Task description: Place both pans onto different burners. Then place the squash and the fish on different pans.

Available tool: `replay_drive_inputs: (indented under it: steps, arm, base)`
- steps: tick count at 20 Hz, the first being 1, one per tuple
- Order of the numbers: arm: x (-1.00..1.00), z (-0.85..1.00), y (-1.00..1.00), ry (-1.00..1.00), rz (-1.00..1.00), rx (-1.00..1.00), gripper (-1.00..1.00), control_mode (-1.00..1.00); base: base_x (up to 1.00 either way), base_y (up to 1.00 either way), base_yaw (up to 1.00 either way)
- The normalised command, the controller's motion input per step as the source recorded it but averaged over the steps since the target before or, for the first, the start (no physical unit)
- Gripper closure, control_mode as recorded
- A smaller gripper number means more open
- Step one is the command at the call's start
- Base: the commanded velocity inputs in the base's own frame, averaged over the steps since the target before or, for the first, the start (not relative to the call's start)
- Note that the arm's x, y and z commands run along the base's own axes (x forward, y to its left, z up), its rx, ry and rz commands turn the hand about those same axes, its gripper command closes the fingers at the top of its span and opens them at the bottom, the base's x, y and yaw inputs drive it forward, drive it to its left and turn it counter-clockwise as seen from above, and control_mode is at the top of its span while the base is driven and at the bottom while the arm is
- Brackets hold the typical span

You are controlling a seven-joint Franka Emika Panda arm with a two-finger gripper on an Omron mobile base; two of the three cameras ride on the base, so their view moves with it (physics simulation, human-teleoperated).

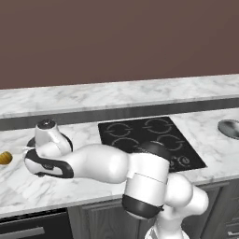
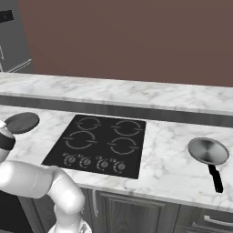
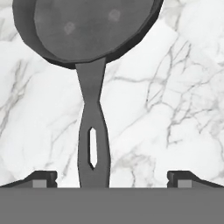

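Squash (image 1: 5,158): seen on the counter (image 1: 93,100) at far 9 o'clock.
Skillet (image 3: 83,30): lying on the counter at 9 o'clock of the cooktop (image 2: 98,143); handle pointed between the fingertips.
Hand (image 3: 112,178): spread wide, nothing pinched.
Silver pan (image 2: 208,151): at 3 o'clock, off the burners.
Risk: handle sits off-centre, so the skillet could be twisted on closing.

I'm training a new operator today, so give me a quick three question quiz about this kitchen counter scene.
1. True or false: the shiny silver pan with straight black handle sits on the flat black glass cooktop.
2. Is the gripper open or shut?
3. Which lies between the fingertips: A) the dark grey skillet's handle, B) the small yellow-orange squash?

Key: 1 false, it rests on the marble counter to the right. 2 open. 3 A, nearer one fingertip.
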Motion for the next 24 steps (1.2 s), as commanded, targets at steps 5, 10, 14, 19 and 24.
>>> replay_drive_inputs:
  steps: [5, 10, 14, 19, 24]
  arm:
    - [0.05, -0.13, 0.13, 0.0, 0.0, 0.0, -1.0, -1.0]
    - [0.04, -0.17, 0.01, 0.0, 0.0, 0.0, -1.0, -1.0]
    - [0.01, -0.28, 0.0, 0.0, 0.0, 0.0, -1.0, -1.0]
    - [0.03, -0.3, 0.0, 0.0, 0.0, 0.0, -1.0, -1.0]
    - [0.13, -0.2, 0.0, 0.0, 0.0, 0.0, -1.0, -1.0]
  base:
    - [0.0, 0.0, 0.0]
    - [0.0, 0.0, 0.0]
    - [0.0, 0.0, 0.0]
    - [0.0, 0.0, 0.0]
    - [0.0, 0.0, 0.0]
